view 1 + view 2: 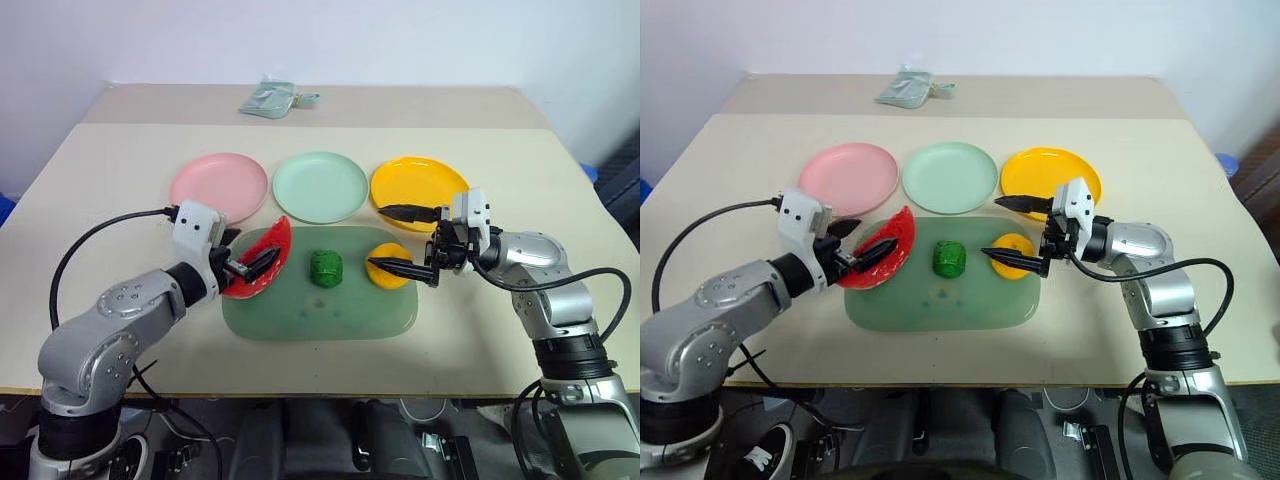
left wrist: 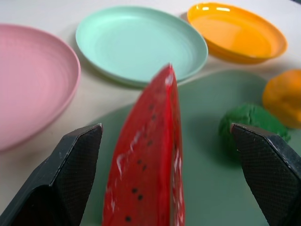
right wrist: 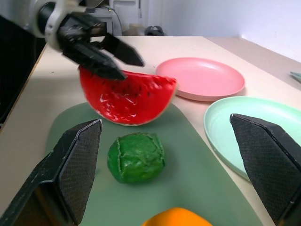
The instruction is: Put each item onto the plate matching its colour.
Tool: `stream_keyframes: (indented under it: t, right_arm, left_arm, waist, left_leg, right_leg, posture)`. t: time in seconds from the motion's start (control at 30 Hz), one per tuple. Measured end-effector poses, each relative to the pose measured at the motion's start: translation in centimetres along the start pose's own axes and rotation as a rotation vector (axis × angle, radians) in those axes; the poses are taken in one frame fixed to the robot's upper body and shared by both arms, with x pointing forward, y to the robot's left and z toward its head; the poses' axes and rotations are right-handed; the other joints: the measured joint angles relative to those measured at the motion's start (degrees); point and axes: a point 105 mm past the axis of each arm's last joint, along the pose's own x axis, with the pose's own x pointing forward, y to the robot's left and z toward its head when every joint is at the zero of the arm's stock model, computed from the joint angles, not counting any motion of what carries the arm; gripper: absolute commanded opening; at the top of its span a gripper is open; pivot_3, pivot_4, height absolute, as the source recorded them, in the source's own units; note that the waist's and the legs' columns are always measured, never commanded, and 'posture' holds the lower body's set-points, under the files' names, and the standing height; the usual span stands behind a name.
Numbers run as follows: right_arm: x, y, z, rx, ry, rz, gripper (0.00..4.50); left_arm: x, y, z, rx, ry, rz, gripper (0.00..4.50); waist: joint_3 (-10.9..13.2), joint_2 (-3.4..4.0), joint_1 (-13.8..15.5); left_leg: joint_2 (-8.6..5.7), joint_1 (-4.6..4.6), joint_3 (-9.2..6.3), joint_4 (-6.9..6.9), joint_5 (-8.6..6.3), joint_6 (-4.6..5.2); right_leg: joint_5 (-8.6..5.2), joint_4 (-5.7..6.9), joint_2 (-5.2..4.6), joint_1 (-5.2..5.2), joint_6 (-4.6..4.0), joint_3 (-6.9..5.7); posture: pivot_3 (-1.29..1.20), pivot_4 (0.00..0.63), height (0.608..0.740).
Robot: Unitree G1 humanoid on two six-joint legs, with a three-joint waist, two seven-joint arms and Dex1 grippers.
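A red watermelon wedge stands on edge at the left end of the translucent green board. My left gripper is open, one finger on each side of the wedge with gaps showing in the left wrist view. On the board's middle sits a dark green lumpy vegetable, and an orange fruit sits at its right end. My right gripper is open, pointing left, just above the orange fruit and holding nothing. Behind the board lie three plates: pink, mint green and yellow-orange, all bare.
A pale green packet lies at the far edge of the beige table. A black cable loops from my left wrist over the table's left side.
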Motion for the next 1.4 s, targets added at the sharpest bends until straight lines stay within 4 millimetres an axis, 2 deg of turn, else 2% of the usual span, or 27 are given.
stream_keyframes:
  t: [0.13,0.23,0.33,0.47,0.7,0.87,0.97,1.07,1.2,1.3,1.4]
  right_arm:
    - [0.1,0.0,0.1,-0.003,-0.003,0.004,4.47]
    - [0.0,-0.1,0.0,-0.001,0.000,0.001,4.50]
    - [0.0,-0.1,-0.1,-0.003,0.004,-0.002,4.50]
    - [0.0,-0.2,-0.1,-0.004,0.006,-0.010,4.50]
    - [0.0,-0.2,-0.1,-0.005,0.006,-0.014,4.50]
    - [0.1,-0.3,0.0,-0.009,0.001,-0.020,4.50]
    - [0.2,-0.5,0.3,-0.021,-0.012,-0.030,4.50]
    - [0.7,-1.0,1.2,-0.045,-0.040,-0.043,4.50]
    - [2.0,-2.0,2.6,-0.106,-0.094,-0.108,4.50]
    - [3.0,-2.7,2.7,-0.111,-0.124,-0.173,4.50]
    - [3.1,-2.9,2.5,-0.126,-0.116,-0.202,4.50]
  left_arm:
    - [-0.1,0.1,-0.5,0.016,0.004,0.008,4.50]
    - [0.3,-0.3,-0.8,0.029,0.005,-0.007,3.76]
    - [0.8,-0.9,-1.3,0.009,0.015,-0.034,2.27]
    - [1.1,-1.0,-1.0,0.034,0.012,-0.040,0.34]
    - [1.6,0.0,0.6,0.066,-0.033,-0.001,0.34]
    - [2.2,3.3,5.1,0.121,-0.183,0.130,0.34]
    - [2.5,5.1,6.9,0.136,-0.242,0.182,0.34]
    - [3.4,7.2,7.1,0.109,-0.258,0.232,0.34]
    - [5.6,10.9,6.7,0.080,-0.239,0.322,0.34]
    - [7.4,12.4,5.9,0.076,-0.211,0.362,0.34]
    - [8.2,13.3,4.8,0.067,-0.187,0.373,0.34]
  waist:
    - [0.00,0.00,0.12]
    - [0.00,0.00,0.07]
    - [0.00,0.00,0.02]
    - [0.00,0.00,0.05]
    - [0.00,0.00,0.12]
    - [0.00,0.00,0.07]
    - [0.00,0.00,0.04]
    - [0.00,0.00,0.03]
    - [0.00,0.00,0.10]
    - [0.00,-0.01,0.22]
    - [0.00,-0.01,0.02]
  left_leg:
    - [-0.01,-0.01,0.01,0.01,0.00,0.00]
    - [-0.01,-0.01,0.01,0.00,0.00,0.00]
    - [0.00,-0.01,0.00,0.00,0.00,0.00]
    - [0.00,-0.01,0.01,0.00,0.00,0.00]
    - [0.00,-0.01,0.00,0.01,0.00,0.00]
    - [-0.01,-0.01,0.01,0.01,0.00,0.00]
    - [-0.01,-0.01,0.01,0.00,0.00,0.00]
    - [-0.01,-0.02,0.02,0.00,0.00,0.00]
    - [-0.02,-0.03,0.04,0.01,0.00,0.00]
    - [-0.03,-0.10,0.03,0.01,0.01,-0.01]
    - [-0.03,-0.19,0.09,0.00,0.01,-0.01]
  right_leg:
    - [0.00,-0.02,-0.02,0.01,0.00,0.00]
    - [0.00,-0.01,-0.02,0.01,0.00,0.00]
    - [0.00,-0.01,-0.01,0.00,0.00,0.00]
    - [0.00,-0.01,-0.01,0.00,0.00,0.00]
    - [0.00,-0.01,-0.01,0.01,0.00,-0.01]
    - [0.00,-0.01,0.00,0.00,0.01,-0.01]
    - [0.00,-0.01,0.01,0.00,0.01,-0.02]
    - [0.01,-0.01,0.02,-0.02,0.01,-0.03]
    - [0.01,-0.02,0.02,-0.01,0.02,-0.04]
    - [0.02,-0.03,0.01,-0.05,0.03,-0.07]
    - [0.02,-0.02,-0.02,-0.17,0.05,-0.05]
  posture:
    - [0.00,0.150,0.740]
    - [0.00,0.150,0.740]
    - [0.00,0.150,0.740]
    - [0.00,0.150,0.740]
    - [0.00,0.150,0.740]
    - [0.00,0.150,0.740]
    - [0.00,0.150,0.740]
    - [0.00,0.150,0.740]
    - [0.00,0.150,0.740]
    - [0.00,0.150,0.740]
    - [0.00,0.150,0.740]
